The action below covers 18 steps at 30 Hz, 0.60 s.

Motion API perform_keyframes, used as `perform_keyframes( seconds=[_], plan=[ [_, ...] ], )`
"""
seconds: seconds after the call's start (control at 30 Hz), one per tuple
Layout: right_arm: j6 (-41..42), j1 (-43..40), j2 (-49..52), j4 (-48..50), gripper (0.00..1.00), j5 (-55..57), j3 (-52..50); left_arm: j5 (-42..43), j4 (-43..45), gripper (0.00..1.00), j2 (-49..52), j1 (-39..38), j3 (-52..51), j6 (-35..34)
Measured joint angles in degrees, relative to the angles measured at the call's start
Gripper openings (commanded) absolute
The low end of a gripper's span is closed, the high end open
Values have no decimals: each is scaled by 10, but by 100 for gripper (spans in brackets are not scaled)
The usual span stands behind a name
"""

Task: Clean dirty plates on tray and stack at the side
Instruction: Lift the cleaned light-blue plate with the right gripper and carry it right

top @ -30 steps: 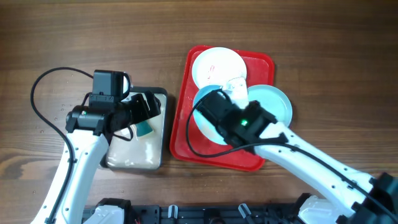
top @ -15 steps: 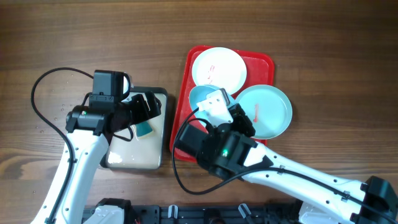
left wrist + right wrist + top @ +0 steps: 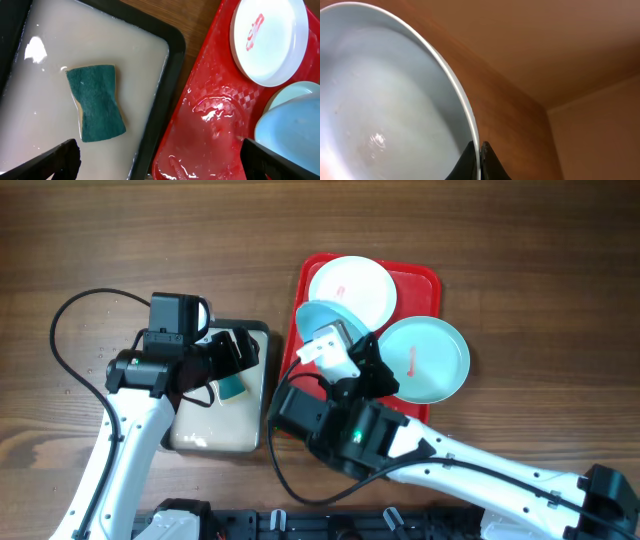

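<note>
A red tray (image 3: 425, 280) lies mid-table and also shows in the left wrist view (image 3: 210, 125). A white plate (image 3: 351, 287) with a red smear sits at its far end, also in the left wrist view (image 3: 270, 40). A mint-blue plate (image 3: 425, 358) with a small smear lies at the tray's right side. My right gripper (image 3: 480, 155) is shut on the rim of a second mint-blue plate (image 3: 320, 317), tilted and lifted above the tray's left side; it fills the right wrist view (image 3: 385, 100). My left gripper (image 3: 160, 160) is open above the cream tray's right edge.
A black-rimmed cream tray (image 3: 256, 330) of soapy water sits left of the red tray, holding a green sponge (image 3: 97, 102), which also shows in the overhead view (image 3: 232, 387). A black cable loops at the left (image 3: 60, 330). The red tray's floor is wet.
My right arm has moved a little to the left, lifting and tilting the mint-blue plate up off the tray. The left arm has not moved.
</note>
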Motion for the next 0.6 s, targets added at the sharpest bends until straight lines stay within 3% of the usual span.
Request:
perform_keyframes(
  seconds=[0.6],
  plan=[
    [-7,31,0,6,4,11,0,0,0,100,0,0,0,0]
  ],
)
